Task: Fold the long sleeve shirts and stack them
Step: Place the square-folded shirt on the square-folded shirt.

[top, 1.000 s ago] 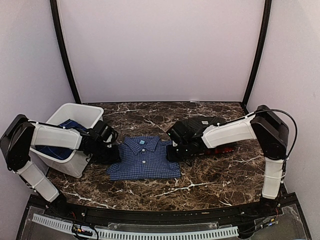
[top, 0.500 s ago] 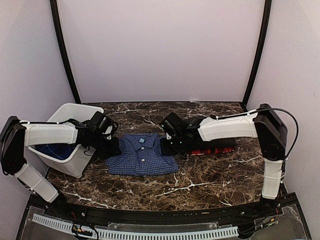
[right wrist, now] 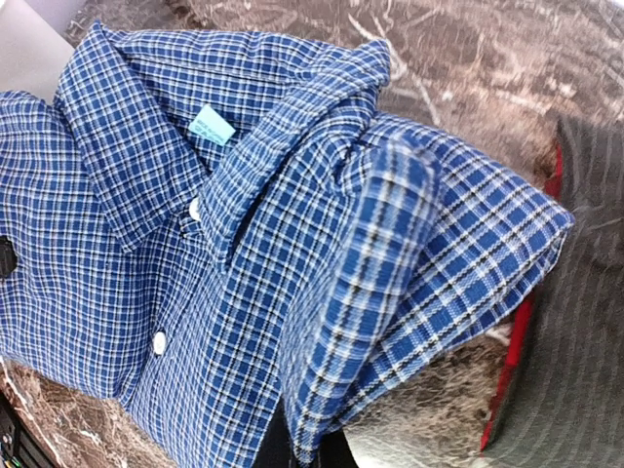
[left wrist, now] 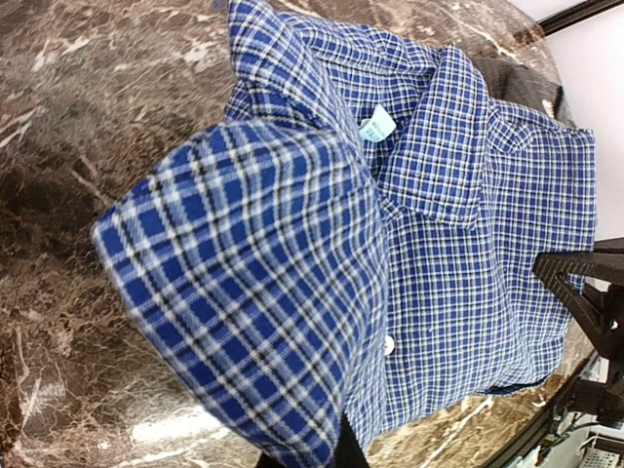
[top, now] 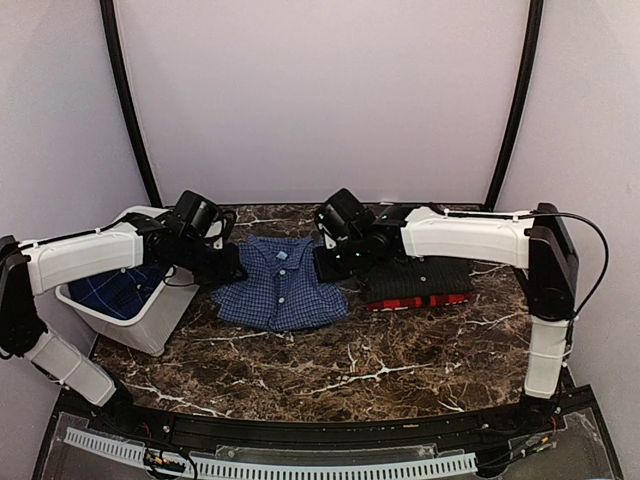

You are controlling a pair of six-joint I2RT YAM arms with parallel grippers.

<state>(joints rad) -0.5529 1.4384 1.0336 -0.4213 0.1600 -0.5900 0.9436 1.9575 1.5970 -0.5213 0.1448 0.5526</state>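
Two pinches: left gripper (top: 232, 272) and right gripper (top: 322, 263), jaws pressed onto cloth, each hold a side edge of the folded check shirt (top: 280, 300), just left of the stack (top: 420, 288). Grip probably paired to keep folds during transfer.

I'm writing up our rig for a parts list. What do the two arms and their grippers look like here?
The left arm and right arm match: smooth white shells on the long links, black housings at the joints. The left gripper and right gripper are black. A thin black cable loops past the right elbow. No markings are readable.
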